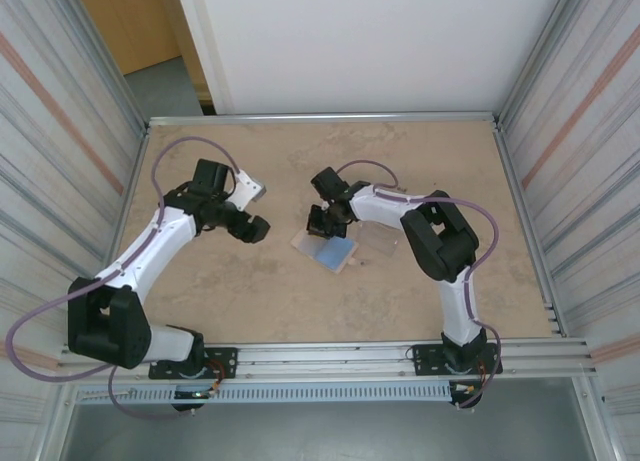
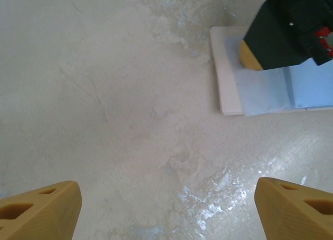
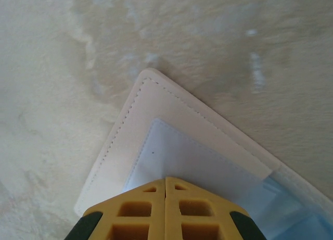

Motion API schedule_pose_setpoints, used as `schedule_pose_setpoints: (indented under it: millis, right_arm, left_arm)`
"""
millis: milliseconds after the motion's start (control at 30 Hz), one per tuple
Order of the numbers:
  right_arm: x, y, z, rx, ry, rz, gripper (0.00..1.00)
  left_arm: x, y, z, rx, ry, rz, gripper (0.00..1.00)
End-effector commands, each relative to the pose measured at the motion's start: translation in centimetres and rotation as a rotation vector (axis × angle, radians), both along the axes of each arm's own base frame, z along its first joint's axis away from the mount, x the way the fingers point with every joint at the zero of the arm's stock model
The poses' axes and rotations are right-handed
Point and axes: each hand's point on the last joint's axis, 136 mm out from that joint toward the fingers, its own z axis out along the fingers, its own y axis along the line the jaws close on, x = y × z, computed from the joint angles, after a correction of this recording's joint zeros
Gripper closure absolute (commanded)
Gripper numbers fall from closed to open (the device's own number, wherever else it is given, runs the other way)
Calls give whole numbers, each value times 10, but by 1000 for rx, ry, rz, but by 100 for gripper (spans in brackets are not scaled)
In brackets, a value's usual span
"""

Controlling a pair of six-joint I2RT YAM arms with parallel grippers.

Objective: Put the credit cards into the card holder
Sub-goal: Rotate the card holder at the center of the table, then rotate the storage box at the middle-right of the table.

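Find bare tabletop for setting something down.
Free: far strip along the back rail; near stretch by the front rail; patch under the open left jaws. Crowded: centre, where shut right jaws touch the bluish clear plastic sleeve on the beige stitched square.

The card holder (image 1: 332, 251), a beige stitched piece (image 3: 122, 141) with clear and pale blue sleeves, lies flat on the table (image 1: 250, 301), near the centre of the top view, slightly askew.

White-black arms (image 1: 150, 243), lilac cables (image 1: 190, 140), ochre fingers (image 3: 135, 214).
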Motion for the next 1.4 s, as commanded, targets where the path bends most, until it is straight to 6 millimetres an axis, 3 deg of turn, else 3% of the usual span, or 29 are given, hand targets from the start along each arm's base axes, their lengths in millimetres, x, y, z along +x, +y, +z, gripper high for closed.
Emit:
schedule_pose_setpoints:
  millis: [0, 167, 333, 433, 533, 700, 833, 1000, 1200, 1367]
  right_arm:
    - [-24, 10, -15, -47, 54, 86, 100]
    - [-33, 12, -13, -56, 58, 96, 100]
    - [-18, 4, 30, -14, -17, 92, 100]
    - [-7, -13, 67, -6, -79, 92, 88]
    - [5, -41, 96, -16, -128, 79, 70]
    - [33, -91, 121, -91, -166, 65, 51]
    - [59, -129, 120, -235, -179, 76, 36]
    - [88, -168, 100, -465, -157, 110, 22]
    - [101, -185, 67, -539, -80, 138, 18]
    - [102, -202, 57, -559, -43, 120, 18]
  left_arm:
    - [-10, -14, 3, -39, 54, -48, 13]
    - [-16, -26, -5, -53, 85, -80, 15]
    - [-14, -32, -2, -51, 74, -98, 9]
    - [-11, -36, 9, -59, 46, -99, 1]
    - [-11, -49, 17, -8, -23, -181, 1]
    - [-12, -83, 23, 116, -144, -336, 1]
    - [-8, -109, 31, 129, -183, -373, 1]
    - [-5, -124, 33, 128, -205, -402, 1]
    - [-6, -123, 36, 135, -219, -405, 1]
    - [-9, -122, 36, 120, -208, -389, 1]
